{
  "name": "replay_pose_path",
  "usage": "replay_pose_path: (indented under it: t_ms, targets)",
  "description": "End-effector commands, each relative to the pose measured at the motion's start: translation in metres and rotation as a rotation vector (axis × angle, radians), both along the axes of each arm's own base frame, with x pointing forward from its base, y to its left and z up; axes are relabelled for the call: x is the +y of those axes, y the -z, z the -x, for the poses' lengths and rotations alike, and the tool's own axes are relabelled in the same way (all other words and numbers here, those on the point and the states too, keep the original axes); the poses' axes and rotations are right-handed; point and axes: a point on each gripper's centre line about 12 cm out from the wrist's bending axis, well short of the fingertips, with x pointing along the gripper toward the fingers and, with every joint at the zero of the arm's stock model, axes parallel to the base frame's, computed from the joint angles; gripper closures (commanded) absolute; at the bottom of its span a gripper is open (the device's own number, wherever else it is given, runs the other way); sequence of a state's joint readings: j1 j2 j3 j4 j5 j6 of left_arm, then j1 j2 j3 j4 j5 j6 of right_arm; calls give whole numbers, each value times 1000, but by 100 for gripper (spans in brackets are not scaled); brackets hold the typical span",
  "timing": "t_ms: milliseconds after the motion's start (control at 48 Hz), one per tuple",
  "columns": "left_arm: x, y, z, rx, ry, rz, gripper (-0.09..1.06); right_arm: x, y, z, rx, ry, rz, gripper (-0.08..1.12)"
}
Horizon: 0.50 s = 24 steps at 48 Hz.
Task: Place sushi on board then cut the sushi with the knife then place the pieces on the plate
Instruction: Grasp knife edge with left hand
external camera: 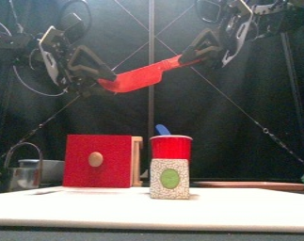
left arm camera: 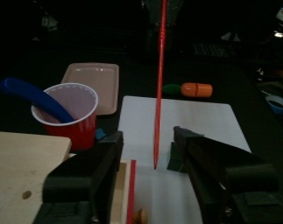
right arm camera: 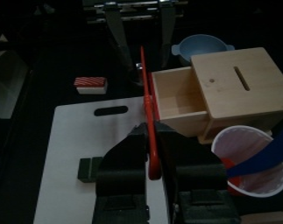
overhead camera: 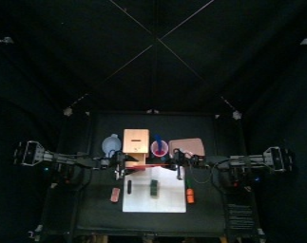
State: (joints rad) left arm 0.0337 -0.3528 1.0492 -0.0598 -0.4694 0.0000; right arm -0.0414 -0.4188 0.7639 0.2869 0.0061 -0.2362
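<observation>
A red toy knife [external camera: 141, 73] hangs high over the table between my two grippers. My right gripper [right arm camera: 155, 175] is shut on one end of it. The knife's other end lies between the spread jaws of my left gripper [left arm camera: 146, 144], which stands open. The knife shows edge-on as a thin red line [left arm camera: 160, 70]. Below lies the white cutting board [overhead camera: 156, 201], and on it stands the dark green sushi roll [right arm camera: 91, 168], its speckled end with a green centre [external camera: 169, 179] facing front. The pink plate [overhead camera: 185, 147] lies behind the board on the right.
A red cup [external camera: 170, 147] with a blue knife [left arm camera: 26, 92] stands behind the board, beside the wooden box [overhead camera: 137, 142] with its red front [external camera: 102, 160]. The blue-grey bowl [right arm camera: 200, 45] sits beyond the box. A red-and-white toy [right arm camera: 91, 83] and an orange toy [left arm camera: 196, 89] flank the board.
</observation>
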Motion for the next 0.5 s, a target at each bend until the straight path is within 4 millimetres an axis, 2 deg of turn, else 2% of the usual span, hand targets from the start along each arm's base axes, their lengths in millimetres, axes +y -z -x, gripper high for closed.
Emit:
replay_pose_path:
  t_ms: [21,208,500]
  targets:
    - [-1,-11,-6,-21,11,-10,35,0,-12,2,-42,1,6,71]
    - [0,-16,-8,-23,7,-10,49,0,-9,3,-36,0,7,71]
    - [-3,-16,-8,-24,25,-27,50,1,-5,4,-26,1,-1,71]
